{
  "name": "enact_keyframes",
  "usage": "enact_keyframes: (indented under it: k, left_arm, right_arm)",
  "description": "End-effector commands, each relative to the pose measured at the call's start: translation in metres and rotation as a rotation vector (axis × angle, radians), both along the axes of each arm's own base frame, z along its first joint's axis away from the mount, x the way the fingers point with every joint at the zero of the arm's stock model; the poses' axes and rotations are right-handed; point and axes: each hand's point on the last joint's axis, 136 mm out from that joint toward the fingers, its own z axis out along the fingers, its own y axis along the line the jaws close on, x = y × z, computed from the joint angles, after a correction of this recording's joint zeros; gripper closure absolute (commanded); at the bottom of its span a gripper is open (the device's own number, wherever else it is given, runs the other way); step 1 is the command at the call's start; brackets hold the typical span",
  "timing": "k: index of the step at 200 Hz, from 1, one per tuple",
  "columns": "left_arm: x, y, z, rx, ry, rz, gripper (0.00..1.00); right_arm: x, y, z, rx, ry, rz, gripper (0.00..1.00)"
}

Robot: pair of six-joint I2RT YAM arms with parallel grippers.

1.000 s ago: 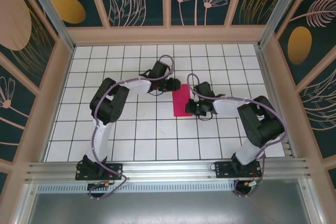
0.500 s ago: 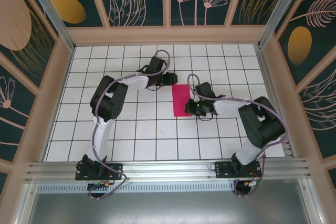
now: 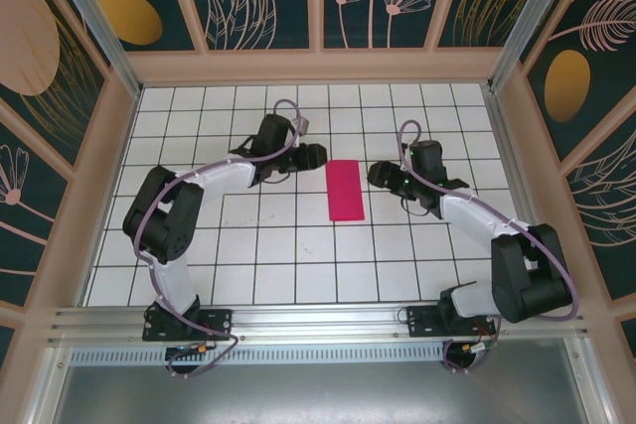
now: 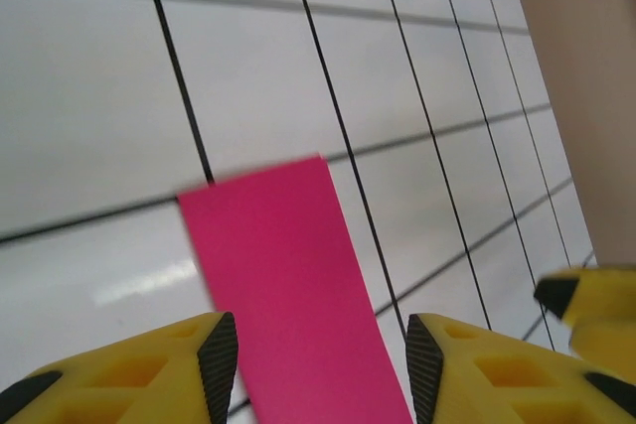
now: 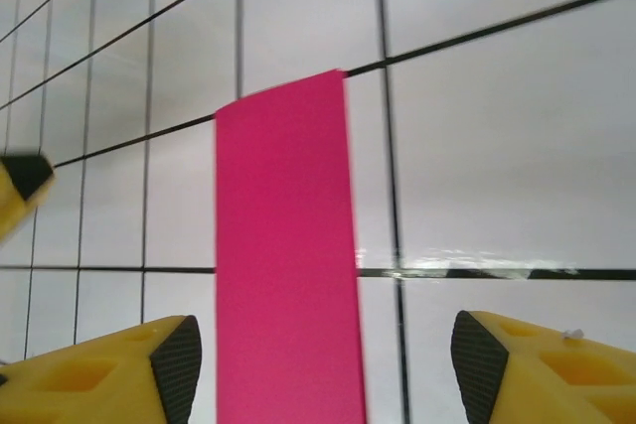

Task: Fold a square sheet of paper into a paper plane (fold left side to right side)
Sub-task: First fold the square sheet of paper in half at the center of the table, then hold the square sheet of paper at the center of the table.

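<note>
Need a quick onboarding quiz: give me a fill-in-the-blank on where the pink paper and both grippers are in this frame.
The sheet of paper lies flat as a narrow ____.
It sits ____ the left gripper and the right gripper.
Both grippers are ____, holding nothing.
The table under it is white with a black ____.
Missing words: rectangle; between; open; grid.

From the left wrist, the square sheet of paper (image 4: 288, 285) runs off the bottom edge past the left gripper (image 4: 316, 354), whose yellow fingers are cropped too; likewise at the right gripper (image 5: 323, 364). From overhead its layers are too small to tell
</note>
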Motion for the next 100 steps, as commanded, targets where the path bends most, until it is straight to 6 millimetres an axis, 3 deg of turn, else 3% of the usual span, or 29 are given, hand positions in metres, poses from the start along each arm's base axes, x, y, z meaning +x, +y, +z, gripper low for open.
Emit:
enact_keyframes:
  k: [1, 54, 100]
  left_arm:
    - [-0.025, -0.028, -0.009, -0.069, 0.05, -0.079, 0.5]
    - [-0.037, -0.038, -0.047, -0.04, 0.129, -0.089, 0.52]
    - [-0.041, -0.038, -0.064, -0.018, 0.155, -0.094, 0.52]
  right_arm:
    - [-0.005, 0.002, -0.008, 0.035, 0.021, 0.033, 0.28]
    - [0.001, 0.014, -0.023, 0.105, 0.07, 0.072, 0.28]
    - [0.003, 0.02, -0.035, 0.109, 0.109, 0.095, 0.28]
